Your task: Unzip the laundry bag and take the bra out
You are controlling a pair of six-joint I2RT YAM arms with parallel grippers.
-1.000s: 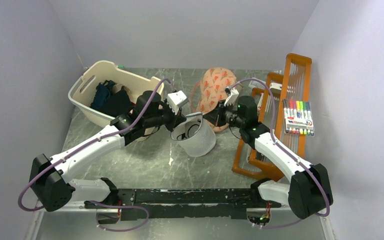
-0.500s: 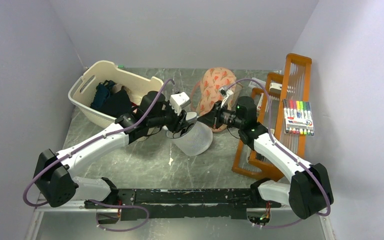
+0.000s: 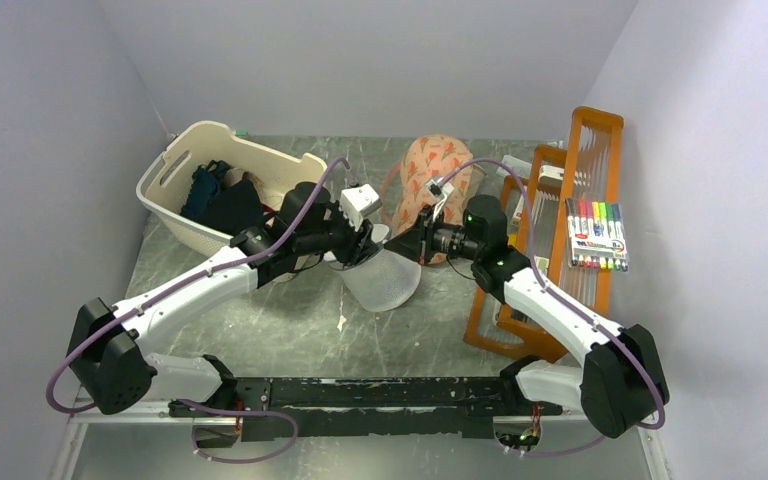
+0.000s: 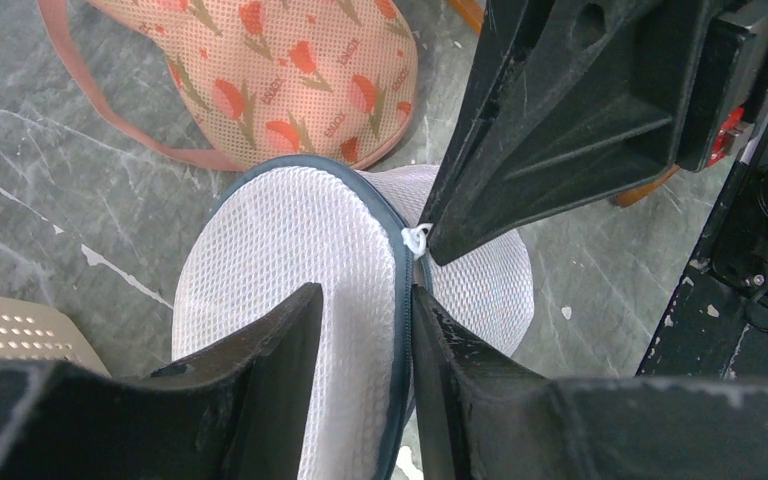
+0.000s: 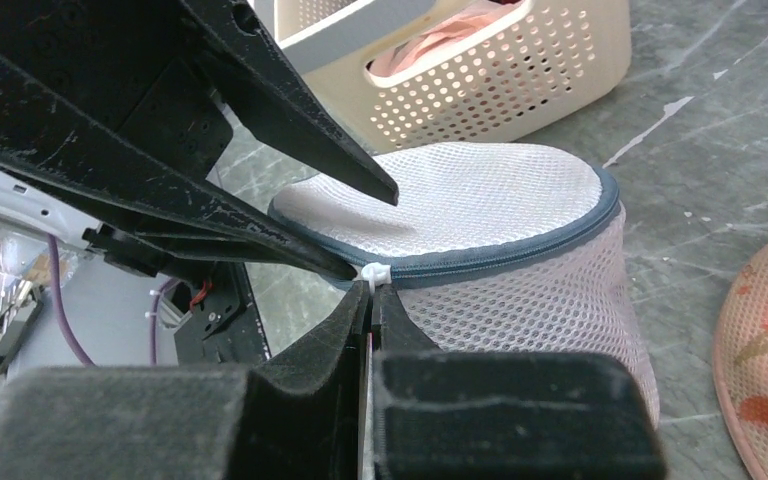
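Observation:
The laundry bag (image 3: 392,287), a white mesh drum with a grey-blue zip rim, stands mid-table. It also shows in the left wrist view (image 4: 290,240) and the right wrist view (image 5: 460,200). Its zip looks partly open. My left gripper (image 3: 368,243) straddles the lid's edge and zip rim from above (image 4: 360,305). My right gripper (image 3: 417,243) is shut on the small white zip pull (image 5: 374,272) at the rim, which also shows in the left wrist view (image 4: 416,239). Both grippers meet at the same spot on the rim. The bra is hidden.
A cream slotted basket (image 3: 175,180) with dark blue clothing (image 3: 205,190) stands at the back left, close behind the left arm. An orange patterned fabric piece (image 3: 430,170) lies just behind the bag. An orange wooden rack (image 3: 590,130) and a marker pack (image 3: 595,235) stand on the right.
My left gripper stayed at the bag's top rim. My right gripper moved left along the rim and stayed shut on the zip pull. The bag shifted slightly left.

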